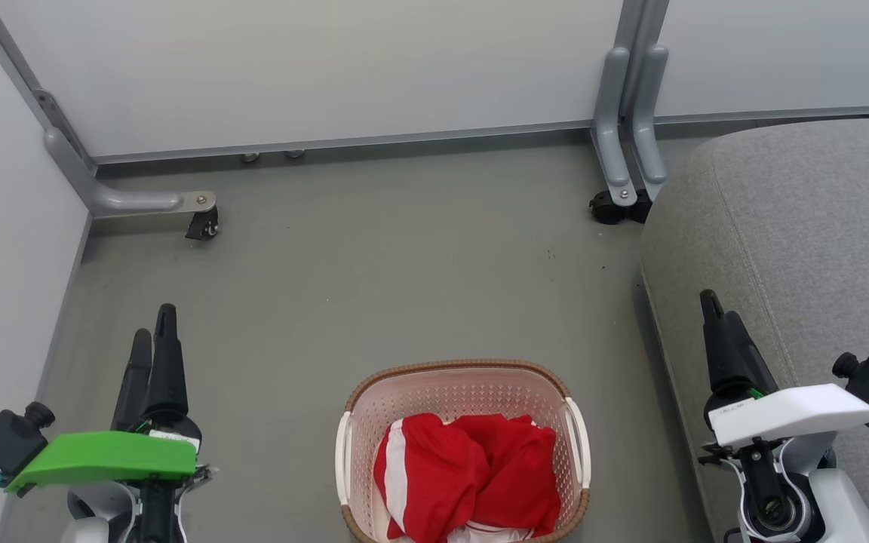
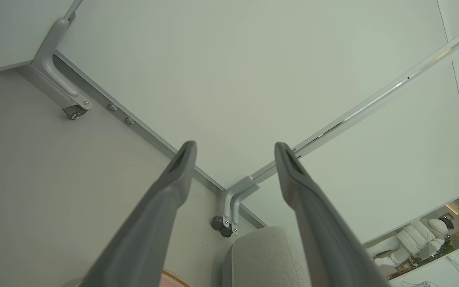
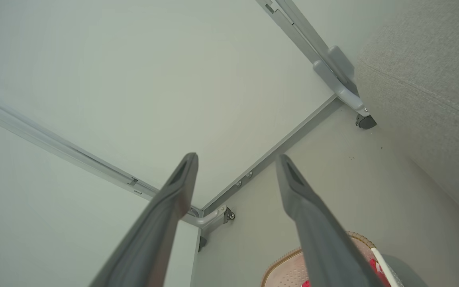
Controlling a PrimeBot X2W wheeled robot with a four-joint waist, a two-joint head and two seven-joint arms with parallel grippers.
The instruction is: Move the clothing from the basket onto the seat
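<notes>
**So, clothing (image 1: 472, 475) lying in the basket (image 1: 449, 367), both grippers spread and empty**

The red clothing, with a white stripe showing at its left, is lying bunched inside the basket, which is sitting on the floor (image 1: 374, 286) at the bottom centre of the head view. The seat (image 1: 819, 226) is filling the right side of that view, its edge running near the basket's right side but apart from it.

The left gripper (image 1: 154, 324) is hovering at the lower left, well apart from the basket and pointing up the frame. In the left wrist view its fingers (image 2: 173, 175) are standing wide apart with nothing between them.

The right gripper (image 1: 713, 309) is hanging at the lower right, over the seat's edge. In the right wrist view its fingers (image 3: 177, 187) are likewise spreading wide and gripping nothing, while the basket's rim and a bit of red are peeking in at the bottom edge.

A caster (image 1: 203, 225) is sitting at the upper left, below the wall (image 1: 329, 68).
</notes>
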